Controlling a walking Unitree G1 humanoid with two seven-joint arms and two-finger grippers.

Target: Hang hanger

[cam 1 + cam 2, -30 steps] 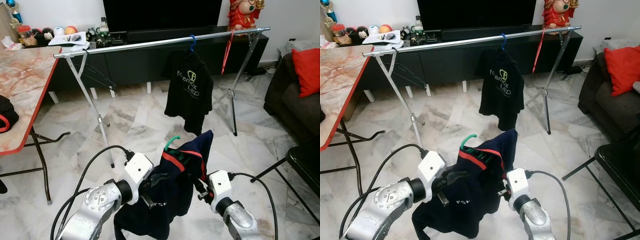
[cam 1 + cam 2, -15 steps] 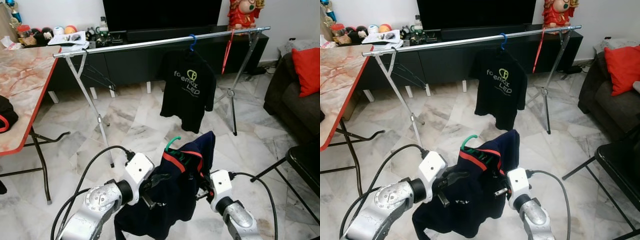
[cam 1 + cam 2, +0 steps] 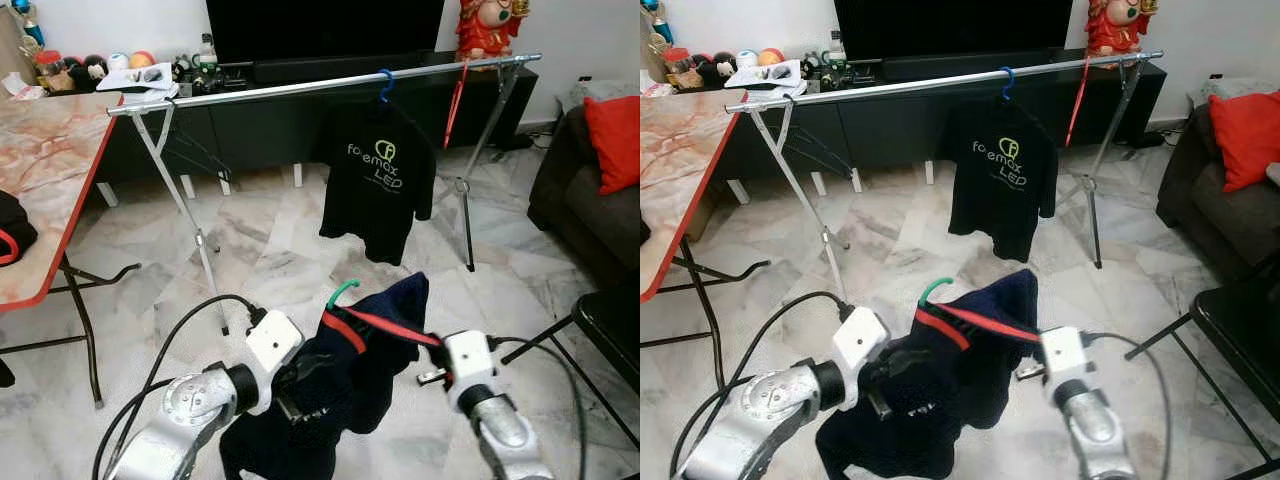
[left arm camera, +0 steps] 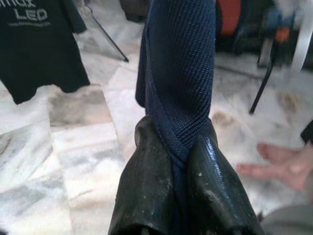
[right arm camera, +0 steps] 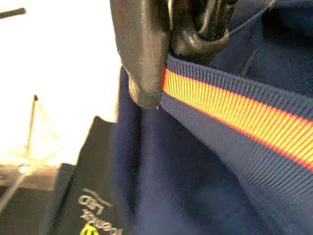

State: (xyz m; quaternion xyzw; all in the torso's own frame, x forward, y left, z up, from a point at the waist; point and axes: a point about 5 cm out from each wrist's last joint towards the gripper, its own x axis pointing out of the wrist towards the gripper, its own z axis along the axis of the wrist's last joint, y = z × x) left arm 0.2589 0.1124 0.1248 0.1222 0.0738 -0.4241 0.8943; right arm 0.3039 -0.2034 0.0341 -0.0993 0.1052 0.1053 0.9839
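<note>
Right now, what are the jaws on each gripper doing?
Left gripper: shut on the navy shirt.
Right gripper: shut on the shirt's red-striped collar.

Two head cameras look forward and down from above the robot's arms, across a marble floor toward a clothes rail point(image 3: 320, 85) well ahead. Both share nearly the same scene, the right eye shifted slightly sideways. The left wrist camera sits very close behind its fingers point(image 4: 146, 186), looking along them over navy fabric point(image 4: 181, 73) toward the floor. The right wrist camera is closer still, a little way off the same fabric. Both wrist views also catch the black T-shirt point(image 3: 378, 180) hanging on the rail.
</note>
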